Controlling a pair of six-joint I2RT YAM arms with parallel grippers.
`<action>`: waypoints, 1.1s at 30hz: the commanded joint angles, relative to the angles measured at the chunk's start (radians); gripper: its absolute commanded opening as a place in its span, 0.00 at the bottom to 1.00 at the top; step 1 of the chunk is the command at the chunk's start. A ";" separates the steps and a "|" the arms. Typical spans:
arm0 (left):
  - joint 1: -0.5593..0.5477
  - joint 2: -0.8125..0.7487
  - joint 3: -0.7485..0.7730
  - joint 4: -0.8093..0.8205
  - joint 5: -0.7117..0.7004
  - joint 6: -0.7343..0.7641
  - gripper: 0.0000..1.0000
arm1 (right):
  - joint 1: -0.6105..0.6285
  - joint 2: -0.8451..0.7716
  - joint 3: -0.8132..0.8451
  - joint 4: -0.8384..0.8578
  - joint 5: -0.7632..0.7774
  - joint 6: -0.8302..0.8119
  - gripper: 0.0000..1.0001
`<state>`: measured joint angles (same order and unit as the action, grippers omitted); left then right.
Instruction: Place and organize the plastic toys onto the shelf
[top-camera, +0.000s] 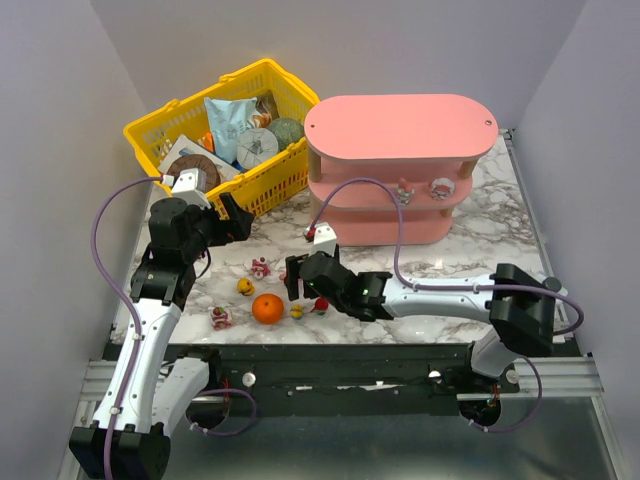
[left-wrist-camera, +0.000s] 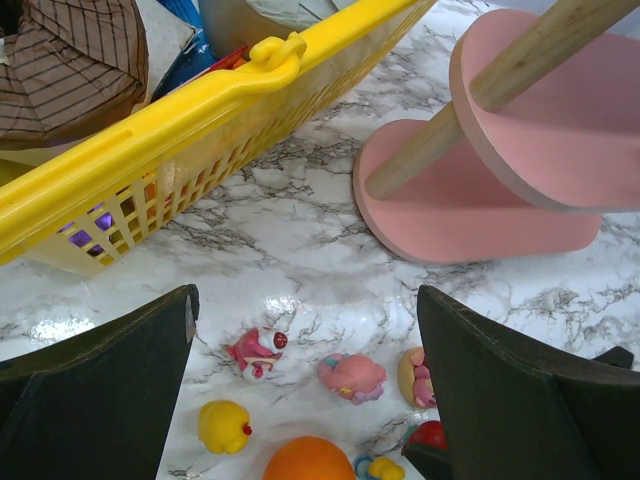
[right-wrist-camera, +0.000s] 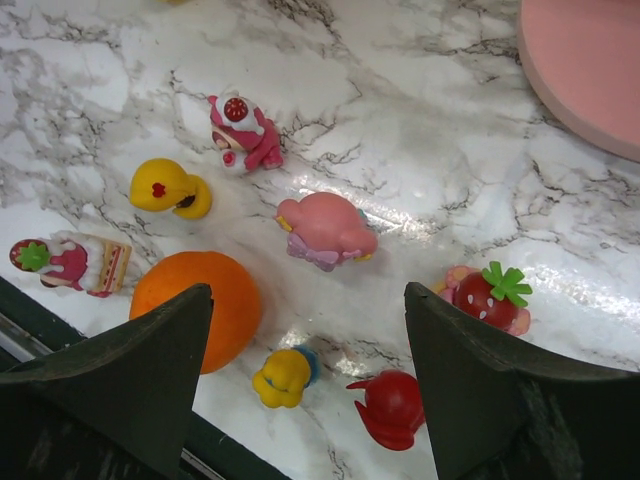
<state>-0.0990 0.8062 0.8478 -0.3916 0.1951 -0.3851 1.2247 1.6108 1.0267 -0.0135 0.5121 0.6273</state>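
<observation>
Several tiny plastic toys lie on the marble near the front edge. In the right wrist view I see a pink one (right-wrist-camera: 325, 230), a strawberry one (right-wrist-camera: 490, 295), a red one (right-wrist-camera: 392, 407), a yellow-blue one (right-wrist-camera: 285, 375), a yellow one (right-wrist-camera: 170, 188), a cake-like one (right-wrist-camera: 75, 262) and a pink-white one (right-wrist-camera: 245, 130). My right gripper (right-wrist-camera: 308, 295) (top-camera: 296, 285) hangs open and empty above them. My left gripper (top-camera: 238, 218) (left-wrist-camera: 308, 300) is open and empty, higher up beside the basket. The pink shelf (top-camera: 400, 165) stands at the back right with two toys (top-camera: 405, 192) on its middle tier.
An orange ball (top-camera: 267, 309) lies among the toys. A yellow mesh basket (top-camera: 285, 175) full of packaged goods stands at the back left, close to the shelf's left end. The shelf's base board (left-wrist-camera: 470, 215) and a wooden post (left-wrist-camera: 440, 140) show in the left wrist view.
</observation>
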 joint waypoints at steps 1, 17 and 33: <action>0.005 -0.015 -0.013 0.002 0.014 0.014 0.99 | 0.006 0.073 0.045 -0.046 0.023 0.087 0.84; 0.005 -0.022 -0.015 0.003 0.017 0.012 0.99 | 0.007 0.244 0.133 -0.059 0.032 0.134 0.84; 0.005 -0.021 -0.016 0.005 0.015 0.012 0.99 | 0.007 0.327 0.199 -0.048 0.078 0.118 0.78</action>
<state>-0.0990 0.7967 0.8391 -0.3912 0.1955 -0.3851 1.2247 1.9038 1.1934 -0.0685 0.5430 0.7406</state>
